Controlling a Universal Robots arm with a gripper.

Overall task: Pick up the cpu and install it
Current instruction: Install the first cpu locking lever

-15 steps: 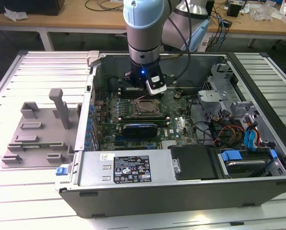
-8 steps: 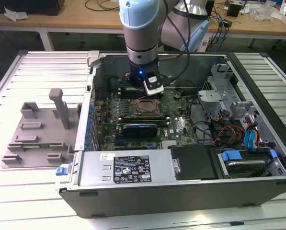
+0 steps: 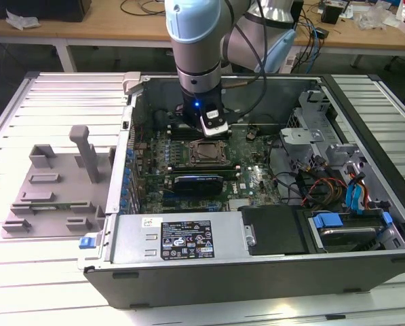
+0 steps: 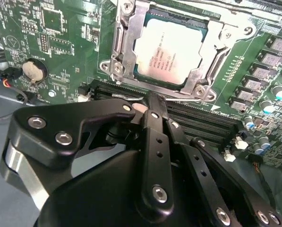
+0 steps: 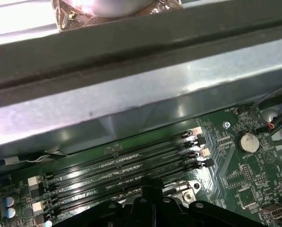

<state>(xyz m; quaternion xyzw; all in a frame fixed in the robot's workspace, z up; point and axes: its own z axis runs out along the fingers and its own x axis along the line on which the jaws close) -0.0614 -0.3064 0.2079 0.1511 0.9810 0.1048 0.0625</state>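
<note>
Looking at the exterior view, you have an open computer case (image 3: pixel 256 272) lying on a slatted metal table (image 3: pixel 46 285), with the arm (image 3: pixel 197 47) reaching down into it over the green motherboard (image 3: pixel 253 180). To the exterior view's left of the case sits a grey plastic fixture (image 3: pixel 49 197) with an upright post, well apart from the arm. Inside the case, blue drive brackets (image 3: pixel 355 197) and loose cables sit at the exterior view's right.

Your gripper (image 4: pixel 152 101) hangs just beside the socket frame (image 4: pixel 119 52), over the black memory slots (image 5: pixel 126 163). In the second wrist view its black fingers (image 4: pixel 155 127) look pressed together with nothing between them, though the tips are partly hidden, so treat that as likely rather than certain.

The cpu (image 4: pixel 171 52) already lies flat inside the socket frame, silver top up, metal frame around its edges. The gripper is near it but not touching. In the exterior view the socket (image 3: pixel 207 153) shows just below the wrist. A round coin battery (image 4: pixel 31 71) sits on the board, apart from the socket.
</note>
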